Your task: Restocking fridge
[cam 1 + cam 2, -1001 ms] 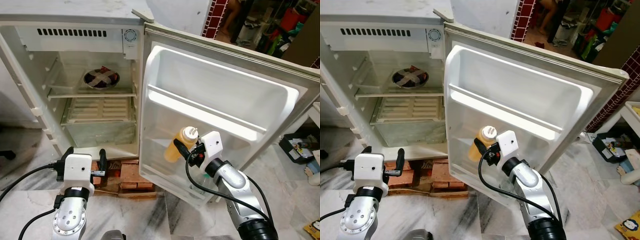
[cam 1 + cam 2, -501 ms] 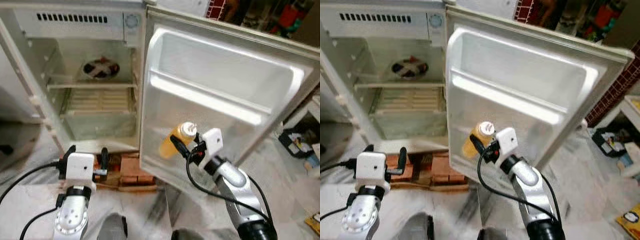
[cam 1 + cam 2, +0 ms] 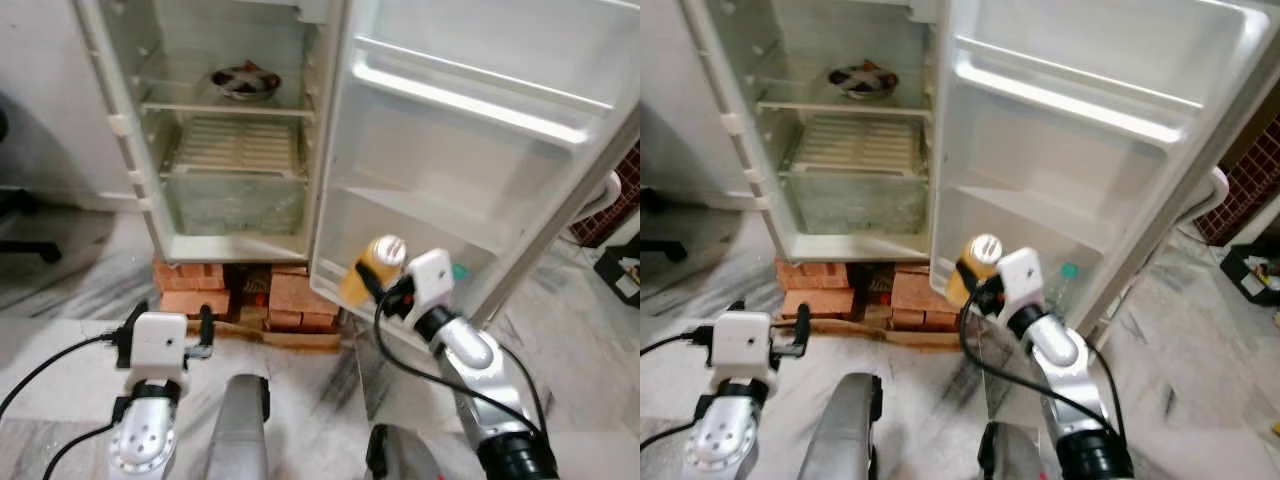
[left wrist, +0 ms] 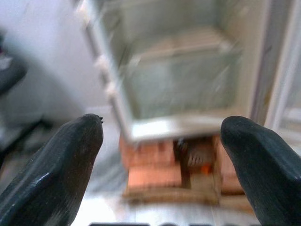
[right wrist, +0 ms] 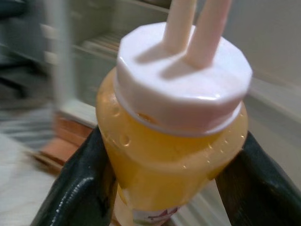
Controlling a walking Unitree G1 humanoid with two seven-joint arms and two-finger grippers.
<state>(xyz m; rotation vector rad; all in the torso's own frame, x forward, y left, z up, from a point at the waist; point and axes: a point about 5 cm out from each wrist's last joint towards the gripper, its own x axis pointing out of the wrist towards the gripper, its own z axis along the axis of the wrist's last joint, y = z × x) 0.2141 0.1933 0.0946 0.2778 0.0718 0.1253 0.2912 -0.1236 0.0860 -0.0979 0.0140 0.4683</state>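
Note:
My right gripper [image 3: 368, 284] is shut on a yellow juice bottle [image 3: 370, 268] with a white cap, held in front of the lower part of the open fridge door [image 3: 480, 150]. In the right wrist view the bottle [image 5: 174, 141] sits between both black fingers [image 5: 80, 188]. My left gripper [image 3: 168, 325] stands open low at the left, over the floor before the fridge [image 3: 230, 130]; its two fingers [image 4: 61, 165] are wide apart with nothing between them. A bowl [image 3: 243, 82] sits on the fridge's upper shelf. A small bottle with a green cap [image 3: 1064, 283] stands in the bottom door shelf.
The fridge stands on red bricks [image 3: 250, 300]. A clear crisper drawer [image 3: 232, 195] sits at the bottom inside. The floor is grey marble [image 3: 60, 290]. A black chair base [image 3: 25, 250] is at the far left.
The camera has tilted down and come closer to the fridge, so the whole scene shifted up. The right gripper keeps the juice bottle; the left arm has moved lower.

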